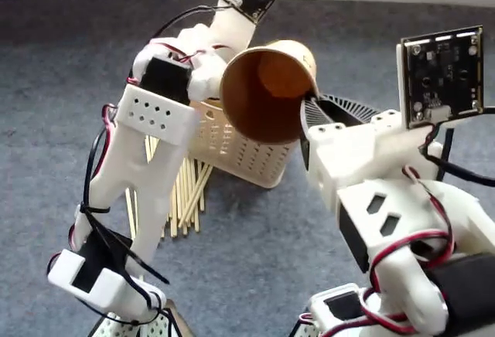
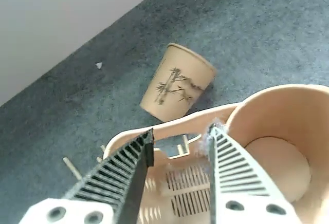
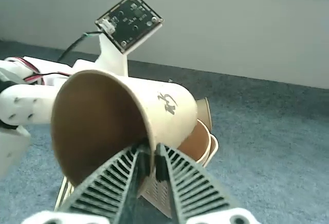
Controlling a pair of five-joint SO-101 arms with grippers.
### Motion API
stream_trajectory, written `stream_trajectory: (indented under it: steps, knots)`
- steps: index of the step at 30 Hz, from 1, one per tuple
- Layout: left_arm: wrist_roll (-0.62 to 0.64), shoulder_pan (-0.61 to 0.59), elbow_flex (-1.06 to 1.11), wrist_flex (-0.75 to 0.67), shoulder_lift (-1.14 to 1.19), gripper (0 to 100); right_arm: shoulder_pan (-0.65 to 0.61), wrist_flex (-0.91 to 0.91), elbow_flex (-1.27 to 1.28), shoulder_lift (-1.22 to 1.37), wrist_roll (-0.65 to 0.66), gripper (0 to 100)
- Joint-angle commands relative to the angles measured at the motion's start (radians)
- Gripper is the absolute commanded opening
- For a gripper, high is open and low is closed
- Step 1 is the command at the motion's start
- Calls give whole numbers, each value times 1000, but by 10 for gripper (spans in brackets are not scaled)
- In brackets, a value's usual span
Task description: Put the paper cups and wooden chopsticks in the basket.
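On my screen the near cup (image 3: 169, 113) is pale tan outside with one small dark brush mark, and plain brown inside. The second cup (image 2: 177, 82) is the same tan, with a dark bamboo sketch down its side. The basket (image 1: 240, 155) is cream, its walls patterned with rows of slots. The chopsticks (image 1: 186, 198) are pale yellow wood. The carpet (image 1: 263, 260) is flecked blue-grey. The left gripper (image 2: 180, 136) and right gripper (image 3: 150, 152) both have black ribbed fingers on white bodies.

Grey-blue carpet (image 1: 255, 244) underfoot, plain pale wall (image 3: 247, 23) behind, soft even light
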Motion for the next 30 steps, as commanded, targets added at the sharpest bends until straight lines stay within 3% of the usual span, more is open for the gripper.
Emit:
stream_trajectory:
  steps: [1, 3, 7, 12, 24, 30]
  knots:
    - [28, -156, -68, -6, -64, 183, 36, 13, 61, 2, 11, 5]
    - [49, -219, -113, -6, -84, 183, 36, 4, 137, 2, 6, 5]
    - [51, -234, -156, 3, -137, 183, 33, -30, 254, 2, 3, 5]
    - [51, -260, -160, 20, -194, 183, 39, -54, 228, 2, -17, 5]
    - [49, -644, -153, 0, -255, 183, 39, -182, 223, 2, -23, 5]
    - [49, -725, -16, -94, -263, 183, 85, -140, 222, 77, -18, 5]
